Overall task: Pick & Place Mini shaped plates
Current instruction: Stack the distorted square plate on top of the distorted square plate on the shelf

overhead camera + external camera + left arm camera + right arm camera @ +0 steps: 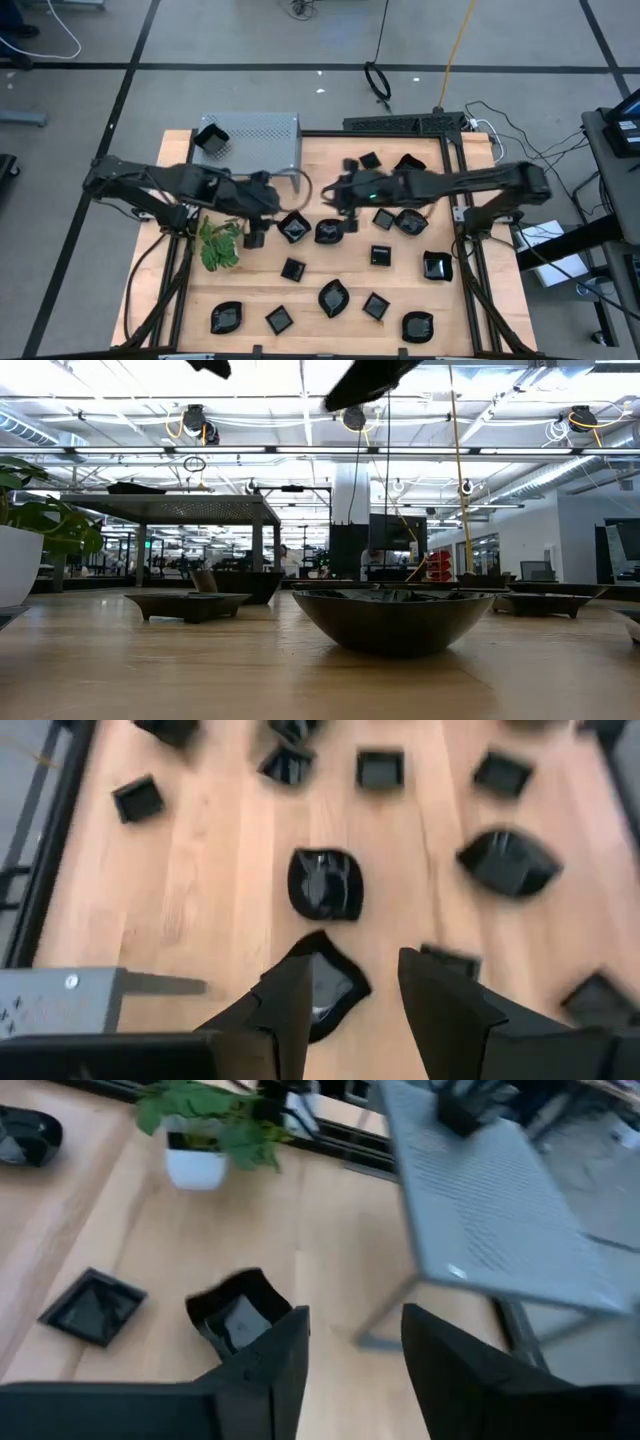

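Note:
Several mini shaped plates, small glossy black dishes, lie flat on the wooden table; one more sits on top of the grey perforated shelf. My left gripper hangs open above the table's middle, over a leaf-like plate that shows between and below its fingers. My right gripper is open too, raised over the middle and pointing toward the shelf; a squarish plate lies on the table below it. Neither holds anything.
A green leafy plant in a white pot stands at the table's left, close to my left arm. The shelf occupies the far left corner. Black frame rails run along the table's sides. In the low view a bowl-like plate fills the foreground.

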Robot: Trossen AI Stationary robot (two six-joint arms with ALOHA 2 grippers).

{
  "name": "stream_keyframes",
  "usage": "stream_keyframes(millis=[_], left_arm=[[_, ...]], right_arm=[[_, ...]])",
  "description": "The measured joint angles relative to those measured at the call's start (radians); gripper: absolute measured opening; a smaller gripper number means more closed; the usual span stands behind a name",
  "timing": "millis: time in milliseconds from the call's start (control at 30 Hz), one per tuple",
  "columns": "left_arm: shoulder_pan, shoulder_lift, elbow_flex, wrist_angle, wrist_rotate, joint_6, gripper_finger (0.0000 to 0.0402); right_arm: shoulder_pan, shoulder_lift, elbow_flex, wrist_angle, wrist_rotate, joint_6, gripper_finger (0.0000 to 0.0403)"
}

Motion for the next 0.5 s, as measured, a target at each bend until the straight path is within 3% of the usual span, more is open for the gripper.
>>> stream_keyframes(millis=[233,500], left_arm=[[-0.008,0.144,0.000,-0.081,0.043,0.233,0.0152],[-0.007,0.340,0.000,-0.123,0.053,0.400,0.0152]], right_arm=[[-0.001,-0.251,-0.032,-0.240,0.148,0.097,0.0143],[0.005,-0.588,-0.372,-0.136,0.256,0.279,0.0143]])
